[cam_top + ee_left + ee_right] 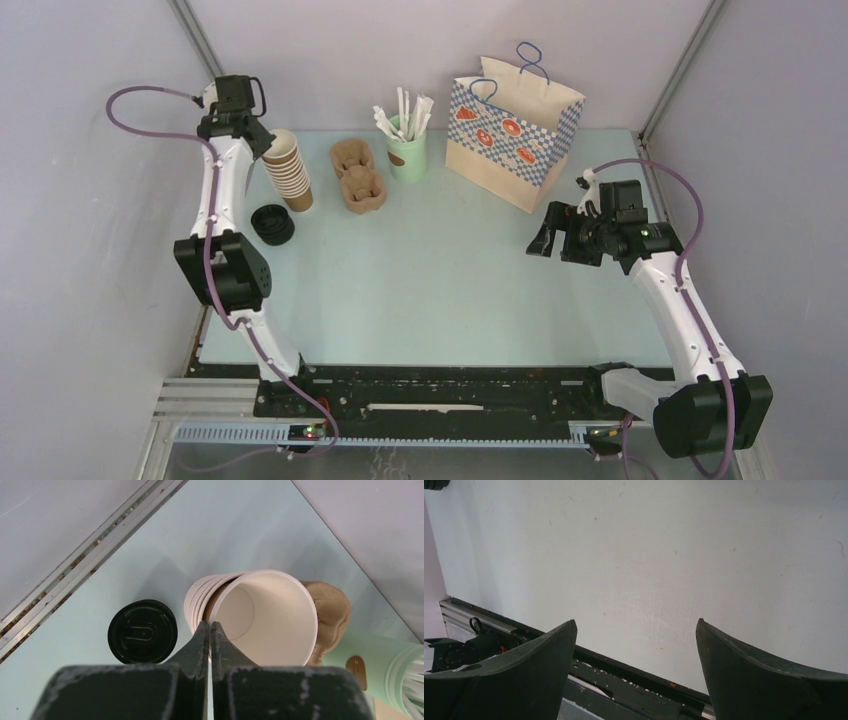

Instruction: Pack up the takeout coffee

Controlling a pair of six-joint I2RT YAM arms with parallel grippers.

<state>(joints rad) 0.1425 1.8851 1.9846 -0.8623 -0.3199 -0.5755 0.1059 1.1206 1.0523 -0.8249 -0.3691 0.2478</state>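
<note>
Stack of lidless cups (290, 172) near upright, mouths up, left claw (210, 625) pinched on top cup (272, 617) rim, right claw (635, 622) apart.

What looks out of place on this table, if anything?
Only the stack of lidless cups at far left: its top cup sits cocked off the ones beneath, with the left gripper apparently pinching its rim. Nothing looks spilled or torn.

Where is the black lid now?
In the top view, the black lid lies on the table's left side, just in front of the stack of paper cups.
</note>
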